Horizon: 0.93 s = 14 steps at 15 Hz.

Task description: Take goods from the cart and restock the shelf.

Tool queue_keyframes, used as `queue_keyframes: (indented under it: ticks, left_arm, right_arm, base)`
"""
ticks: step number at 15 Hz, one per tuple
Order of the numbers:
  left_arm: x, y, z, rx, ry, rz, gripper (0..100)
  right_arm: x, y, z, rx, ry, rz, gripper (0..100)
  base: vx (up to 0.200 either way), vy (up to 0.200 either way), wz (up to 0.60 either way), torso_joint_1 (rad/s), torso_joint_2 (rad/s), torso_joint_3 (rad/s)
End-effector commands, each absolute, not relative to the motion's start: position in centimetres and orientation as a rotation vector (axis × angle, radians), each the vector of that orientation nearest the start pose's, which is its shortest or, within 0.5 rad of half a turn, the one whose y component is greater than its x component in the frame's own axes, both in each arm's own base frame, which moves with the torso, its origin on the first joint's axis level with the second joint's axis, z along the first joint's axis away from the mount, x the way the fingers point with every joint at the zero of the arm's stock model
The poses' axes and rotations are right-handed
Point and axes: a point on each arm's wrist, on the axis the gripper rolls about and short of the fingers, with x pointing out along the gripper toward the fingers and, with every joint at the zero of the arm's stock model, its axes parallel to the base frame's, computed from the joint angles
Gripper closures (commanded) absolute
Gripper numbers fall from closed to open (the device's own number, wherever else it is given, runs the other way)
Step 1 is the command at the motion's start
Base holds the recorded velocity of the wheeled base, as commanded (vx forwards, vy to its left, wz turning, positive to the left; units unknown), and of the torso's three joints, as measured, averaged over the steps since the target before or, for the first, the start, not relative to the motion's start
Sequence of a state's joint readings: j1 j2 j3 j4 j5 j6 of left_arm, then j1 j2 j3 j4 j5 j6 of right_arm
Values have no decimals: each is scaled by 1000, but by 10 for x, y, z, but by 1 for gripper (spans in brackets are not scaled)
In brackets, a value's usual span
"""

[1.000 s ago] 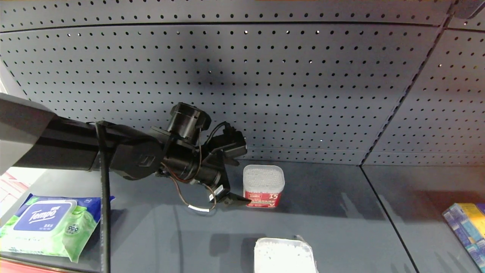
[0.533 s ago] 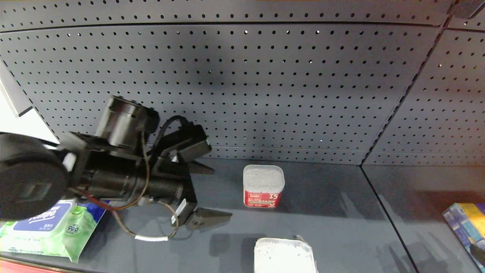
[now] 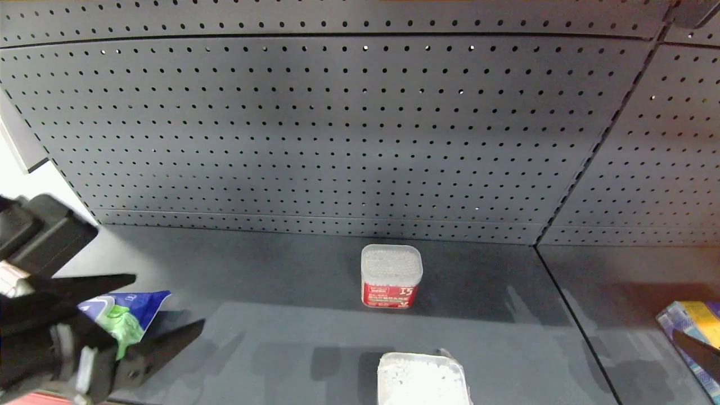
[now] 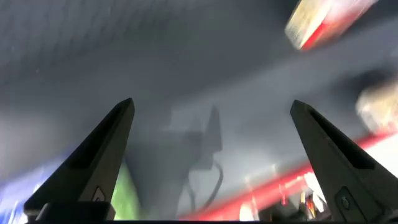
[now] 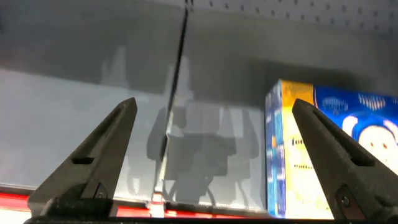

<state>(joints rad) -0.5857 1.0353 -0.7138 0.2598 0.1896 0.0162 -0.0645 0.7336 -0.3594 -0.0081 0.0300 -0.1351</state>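
Observation:
A clear cotton-swab box with a red label (image 3: 391,275) stands upright on the dark shelf (image 3: 292,292), near the back panel. A second box with a white top (image 3: 423,378) sits at the shelf's front edge. My left gripper (image 3: 169,300) hangs at the front left, open and holding nothing, well clear of both boxes. It partly hides a green and blue wet-wipes pack (image 3: 132,306). The left wrist view shows the left gripper (image 4: 211,104) open, with the red-labelled box (image 4: 323,22) blurred beyond. My right gripper (image 5: 214,104) is open over the shelf beside a blue and yellow box (image 5: 329,149).
The perforated back panel (image 3: 360,140) rises behind the shelf. A divider seam (image 3: 568,315) splits the shelf, and the blue and yellow box (image 3: 689,326) lies right of it. One dark fingertip (image 3: 697,349) of the right gripper pokes in at the lower right edge.
My left arm has pulled back from beside the red-labelled box to the front left, its gripper open and nothing in it. The right gripper's fingertip has come into the lower right corner.

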Motion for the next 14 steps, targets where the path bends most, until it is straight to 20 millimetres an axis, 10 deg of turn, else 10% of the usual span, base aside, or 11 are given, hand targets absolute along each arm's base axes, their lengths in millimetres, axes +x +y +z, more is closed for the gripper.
queue_keyframes:
  ticks: [1,14]
  left_arm:
    - [56,-32,237,204,479,-357,0]
    - [28,-1,205,142,549,8,0]
  right_arm:
    - [67,-5,165,-111,405,-20,0]
    - [51,-4,144,-143,417,-22,0]
  base:
    - [0,0,0,0,0,0]
    - [0,0,0,0,0,0]
